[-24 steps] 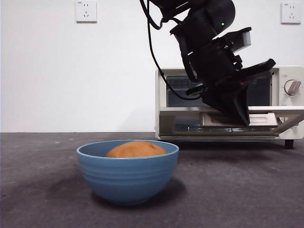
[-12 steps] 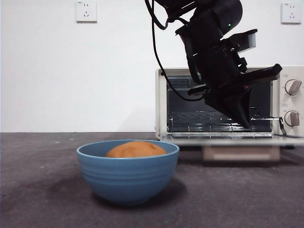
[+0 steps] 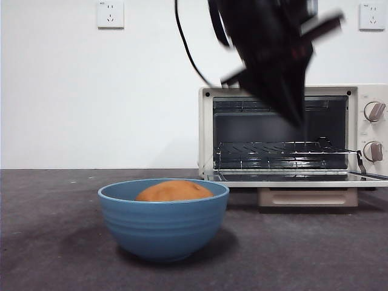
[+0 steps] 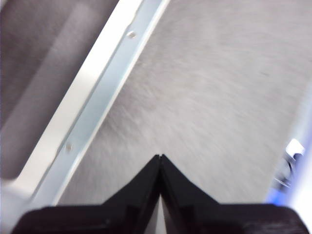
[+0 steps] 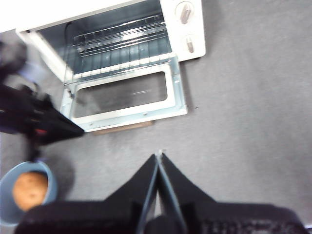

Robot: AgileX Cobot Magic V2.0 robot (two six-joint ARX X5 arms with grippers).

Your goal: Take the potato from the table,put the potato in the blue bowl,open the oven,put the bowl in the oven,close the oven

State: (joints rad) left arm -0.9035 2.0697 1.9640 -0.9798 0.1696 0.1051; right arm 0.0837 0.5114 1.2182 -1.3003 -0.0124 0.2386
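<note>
The orange-brown potato (image 3: 174, 191) lies inside the blue bowl (image 3: 162, 227), which stands on the dark grey table (image 3: 54, 242) in front and to the left of the oven. The cream oven (image 3: 206, 127) is open, its glass door (image 3: 297, 177) lying flat with the beige handle (image 3: 307, 197) below it. My left gripper (image 3: 294, 118), blurred by motion, hangs above the open door with its jaws shut and empty; its wrist view shows the left gripper (image 4: 160, 158) over the table beside the door's edge (image 4: 97, 105). My right gripper (image 5: 159, 156) is shut and empty, high above the potato (image 5: 30, 190), bowl (image 5: 48, 178) and oven (image 5: 192, 29).
A wire rack (image 3: 273, 148) sits inside the oven cavity. Two knobs (image 3: 374, 111) are on the oven's right panel. A white wall with sockets (image 3: 110, 14) stands behind. Bare table lies between the bowl and the lowered door.
The oven door has dropped from half open to lying flat. The left arm has let go of it and risen, now blurred. Bowl and potato have not moved.
</note>
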